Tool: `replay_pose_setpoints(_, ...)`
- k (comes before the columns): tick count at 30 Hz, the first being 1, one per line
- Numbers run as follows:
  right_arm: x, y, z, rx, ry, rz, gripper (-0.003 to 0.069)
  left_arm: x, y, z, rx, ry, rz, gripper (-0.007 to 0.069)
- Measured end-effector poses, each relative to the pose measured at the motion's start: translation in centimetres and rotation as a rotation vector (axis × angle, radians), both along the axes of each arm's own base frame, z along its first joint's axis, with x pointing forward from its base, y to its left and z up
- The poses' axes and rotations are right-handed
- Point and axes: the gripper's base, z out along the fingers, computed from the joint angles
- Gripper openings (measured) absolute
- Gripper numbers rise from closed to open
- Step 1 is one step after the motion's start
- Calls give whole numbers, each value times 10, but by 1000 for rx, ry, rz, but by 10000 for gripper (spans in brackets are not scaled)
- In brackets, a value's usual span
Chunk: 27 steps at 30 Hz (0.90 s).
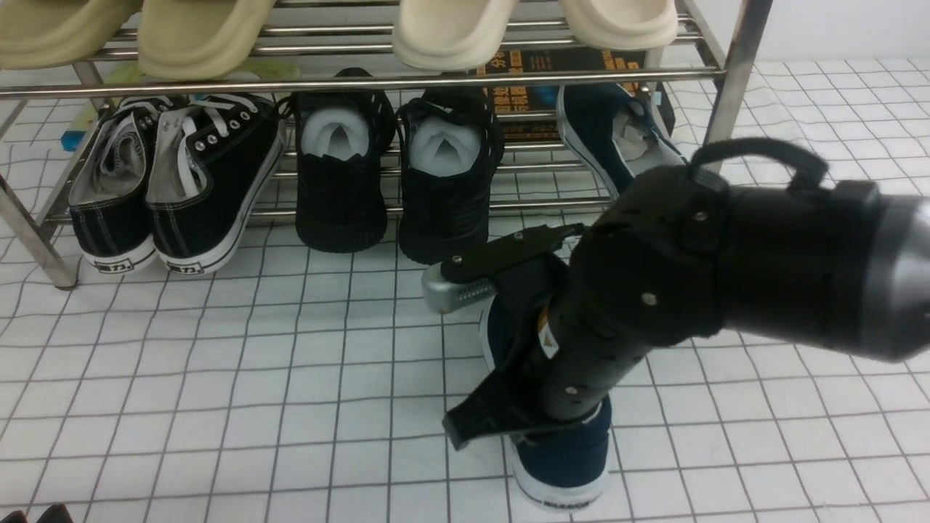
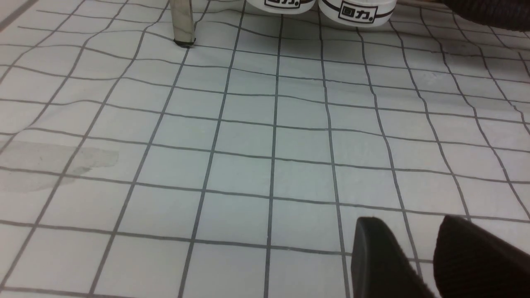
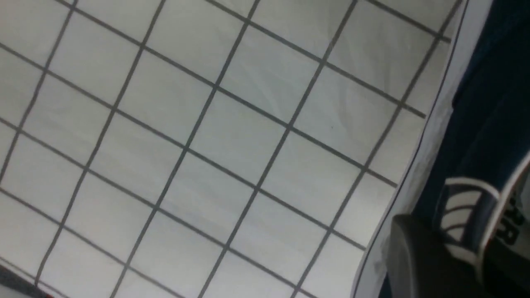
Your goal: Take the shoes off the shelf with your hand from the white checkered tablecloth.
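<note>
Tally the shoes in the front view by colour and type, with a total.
Khaki foam slippers: 2
Cream foam slippers: 2
Black canvas lace-up sneakers with white laces: 2
All-black shoes with white stuffing: 2
Navy-blue canvas slip-ons with white soles: 2, one on the steel-tube shelf, one on the white checkered tablecloth
Total: 10

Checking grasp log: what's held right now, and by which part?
Right hand holds the navy shoe. Left hand holds nothing.
</note>
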Motion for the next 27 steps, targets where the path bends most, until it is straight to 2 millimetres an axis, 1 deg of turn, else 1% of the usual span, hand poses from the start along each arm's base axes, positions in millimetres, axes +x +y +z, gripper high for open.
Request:
replay_pose_setpoints(1,4,4,-9,3,-3,-1,34,0,0,0,0,0,0,239)
replay_pose_setpoints(3,5,6,-12,3,-4,-2,35,0,0,0,0,0,0,239)
replay_pose_setpoints(4,7,8,-17,2,-3,-2,39,0,0,0,0,0,0,239)
replay_pose_setpoints(5,7,8,-17,2,-3,-2,39,0,0,0,0,0,0,239)
replay_pose_setpoints(8,7,9,-20,4,-2,-2,83,0,0,0,0,0,0,239)
replay_pose_setpoints(9,7,10,-20,8,-2,-4,102,0,0,0,0,0,0,239)
replay_pose_setpoints(11,7,10,-20,19,5,-9,170,0,0,0,0,0,0,239)
replay_pose_setpoints(15,6,12,-16,26,23,-16,329,0,0,0,0,0,0,239)
replay_pose_setpoints(16,6,11,-15,22,26,-16,337,0,0,0,0,0,0,239)
replay_pose_setpoints(17,6,11,-8,7,31,-2,384,0,0,0,0,0,0,239)
replay_pose_setpoints(18,7,11,-3,-7,25,14,411,0,0,0,0,0,0,239)
replay_pose_setpoints(19,8,11,3,-17,12,30,429,0,0,0,1,0,0,239)
replay_pose_setpoints(21,11,7,22,-64,-21,65,462,0,0,0,1,0,0,239)
replay_pose_setpoints(22,12,7,24,-60,-26,66,463,0,0,0,1,0,0,239)
replay_pose_setpoints(23,20,2,36,-91,-64,69,472,0,0,0,1,0,0,239)
replay_pose_setpoints(24,26,-3,43,-109,-89,59,476,0,0,0,1,0,0,239)
replay_pose_setpoints(26,44,-18,53,-137,-142,18,478,0,0,0,1,0,0,239)
replay_pose_setpoints(27,53,-26,55,-145,-160,-8,479,0,0,0,1,0,0,239)
